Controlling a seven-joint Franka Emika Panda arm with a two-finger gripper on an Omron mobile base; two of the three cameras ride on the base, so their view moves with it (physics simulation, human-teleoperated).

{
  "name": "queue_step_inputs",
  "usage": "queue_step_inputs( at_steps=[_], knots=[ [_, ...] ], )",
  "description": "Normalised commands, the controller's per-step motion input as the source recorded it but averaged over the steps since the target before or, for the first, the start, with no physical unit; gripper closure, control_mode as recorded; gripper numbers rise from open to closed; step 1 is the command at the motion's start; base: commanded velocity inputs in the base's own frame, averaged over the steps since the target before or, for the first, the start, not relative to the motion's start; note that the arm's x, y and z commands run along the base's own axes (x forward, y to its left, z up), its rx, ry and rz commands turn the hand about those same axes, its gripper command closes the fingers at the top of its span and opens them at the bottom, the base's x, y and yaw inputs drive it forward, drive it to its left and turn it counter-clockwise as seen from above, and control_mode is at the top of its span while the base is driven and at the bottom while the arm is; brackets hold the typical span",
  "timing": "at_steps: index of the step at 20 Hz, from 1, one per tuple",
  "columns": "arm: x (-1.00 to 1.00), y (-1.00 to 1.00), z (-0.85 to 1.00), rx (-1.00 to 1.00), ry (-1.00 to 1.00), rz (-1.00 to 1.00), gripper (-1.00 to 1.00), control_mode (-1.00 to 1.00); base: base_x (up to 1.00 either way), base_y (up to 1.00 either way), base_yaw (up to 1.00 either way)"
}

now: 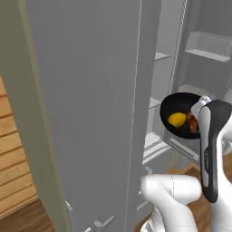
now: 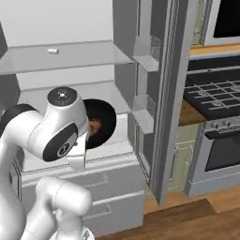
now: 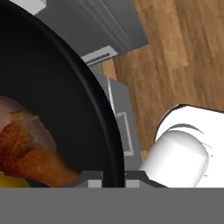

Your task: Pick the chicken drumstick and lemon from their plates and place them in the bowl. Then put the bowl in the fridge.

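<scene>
The glossy black bowl (image 1: 177,105) hangs in front of the open fridge (image 1: 90,113), just over the pale ledge above its white drawers (image 2: 108,187). Inside it lie the yellow lemon (image 1: 177,119) and the reddish-brown chicken drumstick (image 1: 193,123). The right base view shows the bowl (image 2: 107,123) and the drumstick (image 2: 95,125) partly hidden behind my wrist. In the hand view my gripper (image 3: 114,178) is shut on the bowl's rim (image 3: 105,127), with the drumstick (image 3: 30,148) close on the left. The plates are out of view.
A glass shelf (image 2: 70,56) spans the fridge above the bowl. The open fridge door (image 2: 161,93) with its bins stands to the right. Beyond it is an oven (image 2: 215,140). Wooden floor (image 2: 187,220) lies below, and wood panelling (image 1: 13,158) is on the left.
</scene>
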Motion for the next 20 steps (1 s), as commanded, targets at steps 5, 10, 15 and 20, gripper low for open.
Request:
queue_step_inputs(
  at_steps=[5, 10, 15, 20],
  knots=[
    [0.0, 0.0, 0.0, 0.0, 0.0, 0.0, 1.0, 1.0, 0.25, -0.43, 0.51],
    [0.0, 0.0, 0.0, 0.0, 0.0, 0.0, 1.0, 1.0, 0.35, 0.03, 0.6],
    [0.0, 0.0, 0.0, 0.0, 0.0, 0.0, 1.0, 1.0, 0.63, -0.01, 0.48],
    [0.0, 0.0, 0.0, 0.0, 0.0, 0.0, 1.0, 1.0, 0.88, 0.0, 0.19]
  ],
)
